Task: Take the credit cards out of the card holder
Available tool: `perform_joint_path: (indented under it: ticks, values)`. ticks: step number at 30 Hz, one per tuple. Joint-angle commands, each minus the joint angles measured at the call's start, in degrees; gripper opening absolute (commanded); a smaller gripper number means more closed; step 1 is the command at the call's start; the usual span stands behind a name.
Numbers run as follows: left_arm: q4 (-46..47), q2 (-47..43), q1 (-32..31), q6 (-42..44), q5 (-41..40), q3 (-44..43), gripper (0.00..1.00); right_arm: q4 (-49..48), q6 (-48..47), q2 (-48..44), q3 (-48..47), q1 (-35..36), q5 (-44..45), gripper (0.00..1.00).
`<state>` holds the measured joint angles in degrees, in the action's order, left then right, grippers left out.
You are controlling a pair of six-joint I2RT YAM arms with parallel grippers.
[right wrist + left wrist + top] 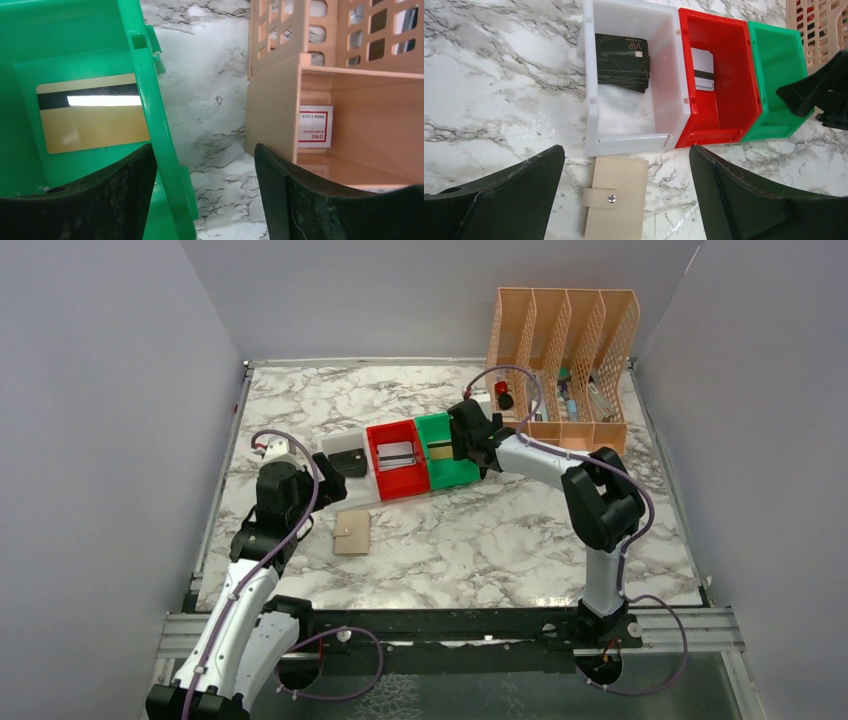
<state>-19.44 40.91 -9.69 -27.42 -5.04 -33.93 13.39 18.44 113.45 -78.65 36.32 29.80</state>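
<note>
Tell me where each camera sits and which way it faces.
Top external: high at the near edge, looking down on the marble table; both arms show.
Left wrist: above the card holder, facing the white tray; left gripper shows.
Right wrist: low at the green tray wall, facing the peach organizer; right gripper shows.
Both wrist views share the green tray.

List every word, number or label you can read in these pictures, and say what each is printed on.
"VIP": top black card in the white tray; the small line above it is too small to read.
Red-bordered label inside the peach organiser: upside down, too blurred to read.
Gold card in the green tray: a black stripe, no text.
Card holder: no text.
</note>
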Motion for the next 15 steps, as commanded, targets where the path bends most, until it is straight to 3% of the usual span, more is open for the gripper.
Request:
perform_joint_path:
  ticks: [1,6,15]
  values:
    - [0.55,0.49,0.39,-0.69,6.04,-0.74,0.99,-0.95,0.26,-4.04,2.28,-0.81,3.04,0.75]
    - [0.82,-0.98,0.38,-7.21,8.16,4.33,0.99,-1.21,-0.38,-6.21,4.72,-0.82,2.81,0.74]
    - [0.15,-2.00,0.38,-17.43,4.02,11.69,0.99,-0.58,0.22,-11.68,8.78,-0.81,-0.60,0.66]
